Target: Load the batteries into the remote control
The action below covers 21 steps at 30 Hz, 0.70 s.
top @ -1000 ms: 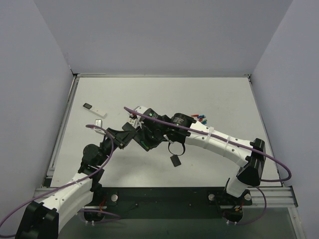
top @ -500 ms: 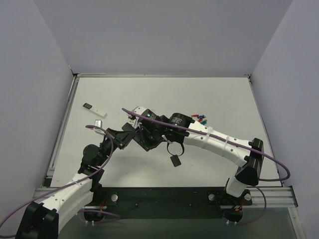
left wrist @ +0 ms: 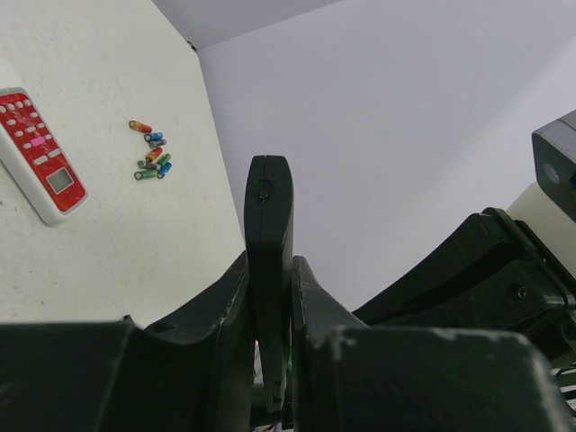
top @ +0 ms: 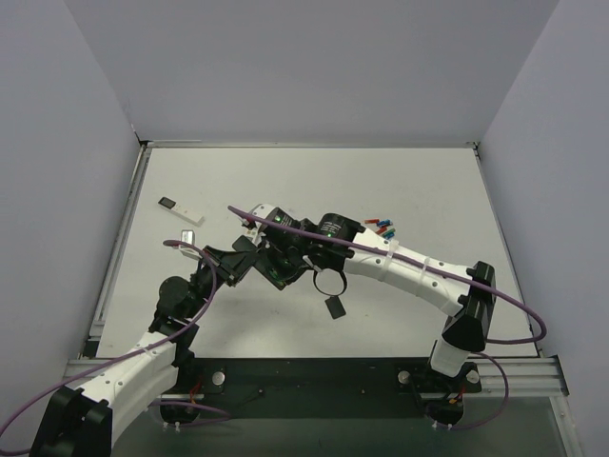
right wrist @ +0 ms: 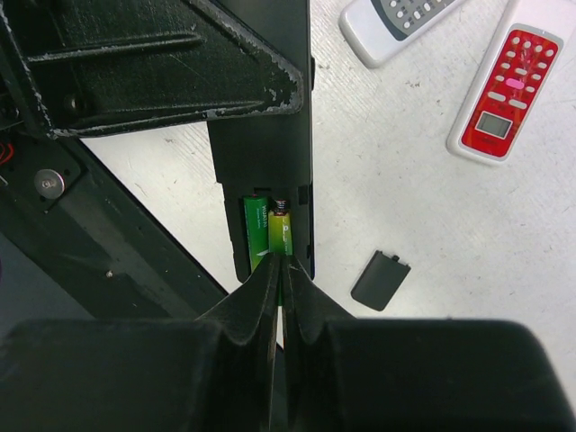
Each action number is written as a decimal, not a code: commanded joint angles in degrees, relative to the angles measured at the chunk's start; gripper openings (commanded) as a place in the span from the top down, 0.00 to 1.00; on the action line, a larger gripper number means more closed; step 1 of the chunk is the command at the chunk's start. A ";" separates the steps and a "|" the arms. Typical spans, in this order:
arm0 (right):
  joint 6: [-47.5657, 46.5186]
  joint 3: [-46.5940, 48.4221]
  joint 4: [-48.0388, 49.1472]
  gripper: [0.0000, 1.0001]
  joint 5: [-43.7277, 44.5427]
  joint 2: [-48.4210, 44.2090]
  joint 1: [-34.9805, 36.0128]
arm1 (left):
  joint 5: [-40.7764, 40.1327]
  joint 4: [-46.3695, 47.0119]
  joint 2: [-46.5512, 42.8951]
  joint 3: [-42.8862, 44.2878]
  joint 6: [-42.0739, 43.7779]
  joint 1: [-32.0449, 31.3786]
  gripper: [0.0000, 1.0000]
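Observation:
My left gripper [left wrist: 270, 263] is shut on a black remote [right wrist: 265, 135] and holds it on edge above the table. Its back faces my right wrist camera, with the battery bay open. One green battery [right wrist: 257, 232] lies in the bay. My right gripper [right wrist: 280, 264] is shut, its tips against the near end of a second green battery [right wrist: 282, 234], whose far end is in the bay beside the first. Both grippers meet at mid-table in the top view, left [top: 249, 257] and right [top: 284, 265]. Loose batteries [top: 382, 227] lie behind the right arm and also show in the left wrist view [left wrist: 153, 158].
The black battery cover [right wrist: 380, 280] lies on the table, also in the top view [top: 335, 307]. A white remote with a red face and greyish screen [right wrist: 502, 94] and a grey-faced remote [right wrist: 396, 20] lie near. A slim white stick with a black end [top: 181, 209] lies far left.
My right arm has shifted a little left, and its gripper has shut. The left arm and the things on the table have not moved.

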 commanded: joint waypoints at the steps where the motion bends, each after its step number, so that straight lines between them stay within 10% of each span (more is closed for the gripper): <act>1: 0.37 1.86 -3.96 1.00 1.44 1.64 0.44 | 0.22 5.35 -1.15 0.81 -0.23 0.17 1.00; 21: -0.59 4.32 -0.80 1.00 3.55 0.07 0.97 | 0.05 5.97 -1.32 -0.42 -2.51 0.09 1.00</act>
